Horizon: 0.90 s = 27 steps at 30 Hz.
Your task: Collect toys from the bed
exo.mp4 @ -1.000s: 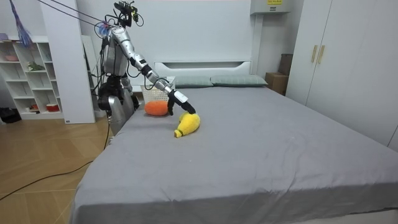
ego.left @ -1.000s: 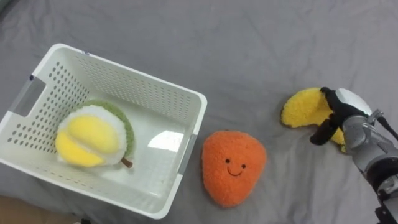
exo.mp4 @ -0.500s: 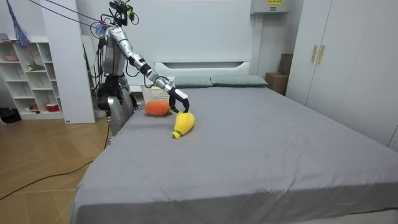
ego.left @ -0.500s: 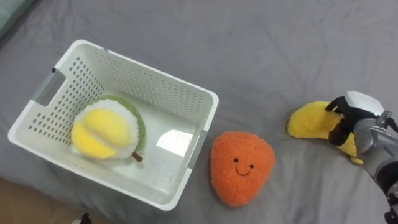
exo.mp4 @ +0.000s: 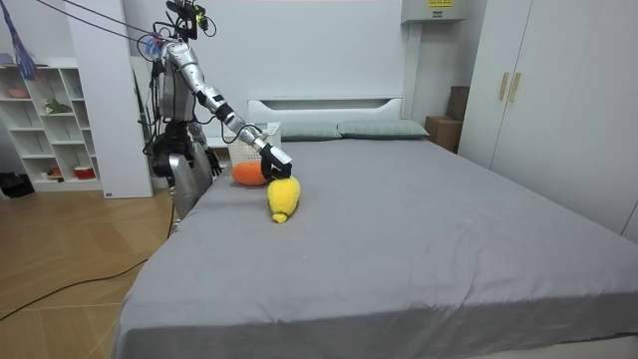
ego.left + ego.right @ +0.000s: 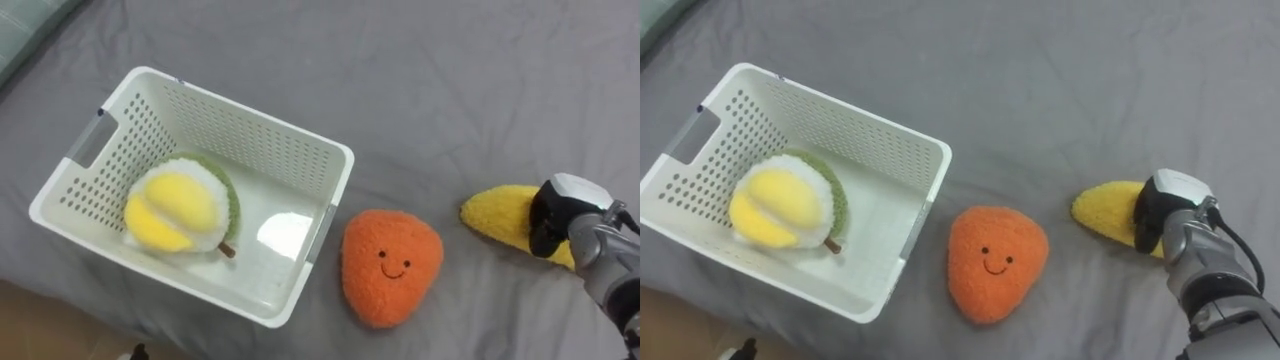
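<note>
Yellow banana, orange toy, durian: one each.

Even bright light — soft shadows, glare patch on basket floor.

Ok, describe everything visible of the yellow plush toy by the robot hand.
The yellow plush toy is fuzzy, soft-looking and elongated, its rounded tip pointing toward the orange plush toy, apart from it. It appears to lie on the grey bed. The right robot hand curls round its other end, hiding that part.
</note>
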Motion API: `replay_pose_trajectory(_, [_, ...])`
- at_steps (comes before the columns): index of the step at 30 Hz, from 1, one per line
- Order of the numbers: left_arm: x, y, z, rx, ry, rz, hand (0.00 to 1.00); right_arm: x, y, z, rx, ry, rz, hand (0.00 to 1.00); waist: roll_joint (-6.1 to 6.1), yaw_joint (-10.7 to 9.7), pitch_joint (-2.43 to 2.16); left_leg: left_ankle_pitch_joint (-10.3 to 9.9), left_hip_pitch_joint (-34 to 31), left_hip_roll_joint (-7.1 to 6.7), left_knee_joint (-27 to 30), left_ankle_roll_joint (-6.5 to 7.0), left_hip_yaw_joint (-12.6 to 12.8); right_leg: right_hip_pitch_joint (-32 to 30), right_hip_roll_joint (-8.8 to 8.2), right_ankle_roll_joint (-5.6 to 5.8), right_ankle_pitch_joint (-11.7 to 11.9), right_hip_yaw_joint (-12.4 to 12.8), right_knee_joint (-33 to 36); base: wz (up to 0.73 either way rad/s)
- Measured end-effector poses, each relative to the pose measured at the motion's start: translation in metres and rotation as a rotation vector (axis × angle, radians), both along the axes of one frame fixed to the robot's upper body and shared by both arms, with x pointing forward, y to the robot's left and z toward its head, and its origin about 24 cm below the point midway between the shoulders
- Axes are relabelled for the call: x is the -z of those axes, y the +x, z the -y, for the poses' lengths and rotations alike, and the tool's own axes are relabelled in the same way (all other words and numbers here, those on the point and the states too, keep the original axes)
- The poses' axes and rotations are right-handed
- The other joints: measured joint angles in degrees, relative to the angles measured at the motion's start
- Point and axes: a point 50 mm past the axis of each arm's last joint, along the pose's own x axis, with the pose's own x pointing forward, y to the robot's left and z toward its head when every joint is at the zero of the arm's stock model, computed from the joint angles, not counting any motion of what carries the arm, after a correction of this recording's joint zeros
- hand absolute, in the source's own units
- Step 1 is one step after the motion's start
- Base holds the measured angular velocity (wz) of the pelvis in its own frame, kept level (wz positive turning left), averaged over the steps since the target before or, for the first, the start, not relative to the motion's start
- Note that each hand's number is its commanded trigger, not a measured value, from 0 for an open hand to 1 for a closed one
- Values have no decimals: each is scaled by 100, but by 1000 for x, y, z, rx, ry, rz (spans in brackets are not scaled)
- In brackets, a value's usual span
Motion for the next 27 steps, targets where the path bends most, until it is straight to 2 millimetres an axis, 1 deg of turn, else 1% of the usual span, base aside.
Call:
replay_pose_trajectory(7, [-2,4,0,-8,-4,24,0,2,-2,-2,-9,2,4,100,-4,-18,-4,79,-60,5,-21,-22,-10,-63,-2,-44,43,-25,17,2])
replay_pose_trajectory(16, [-3,5,2,15,-5,51,0,5,-4,-3,-16,9,1,100,-14,-25,-11,135,-47,0,-24,-21,-10,-50,-10,-57,95,-38,30,0])
replay_pose_trajectory(19, [-2,5,2,13,-7,52,0,4,-3,-5,-28,12,13,100,-24,-25,-14,160,17,9,-78,-21,42,-35,-7,-64,112,0,30,-8])
replay_pose_trajectory(25, [-2,6,4,-19,-30,67,0,-6,9,-17,-90,28,83,100,-36,-64,-18,228,105,12,-218,-33,76,-34,-12,-82,125,26,41,-2])
replay_pose_trajectory(27, [-2,3,2,-35,-32,76,0,-15,16,-24,-129,31,129,100,-39,-166,-21,251,142,11,-243,-37,80,-20,-47,-84,126,64,53,-2])
